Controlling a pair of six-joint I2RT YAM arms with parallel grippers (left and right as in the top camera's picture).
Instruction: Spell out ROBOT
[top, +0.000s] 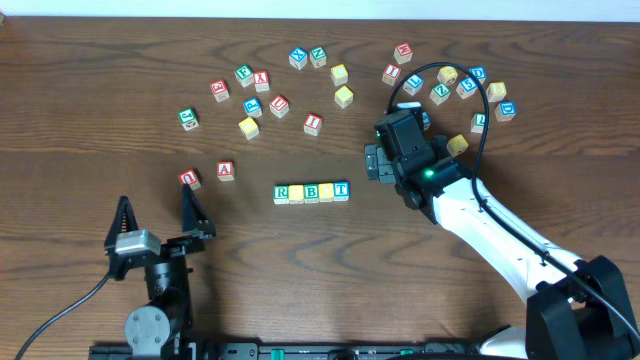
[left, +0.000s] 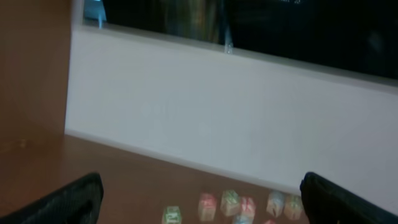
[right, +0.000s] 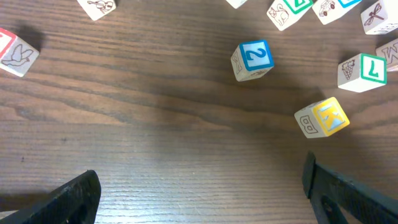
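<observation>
Dark brown wood-grain table (top: 80, 100) is bounded by a white wall (left: 217, 112) (dark glass (left: 311, 31) above). Both the left gripper (top: 155, 200) and right gripper (right: 202, 196) are held wide open, empty.

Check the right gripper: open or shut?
Open. The right gripper shows its fingers at opposite edges of the wrist view, with only table between them.

one worktop (top: 80, 100) carries some thirty letter blocks: five in the row of blocks (top: 311, 191) and about twenty-five loose blocks (top: 313, 122). two arms (top: 490, 235), two grippers: left gripper (top: 155, 195), right gripper (right: 199, 180).
</observation>
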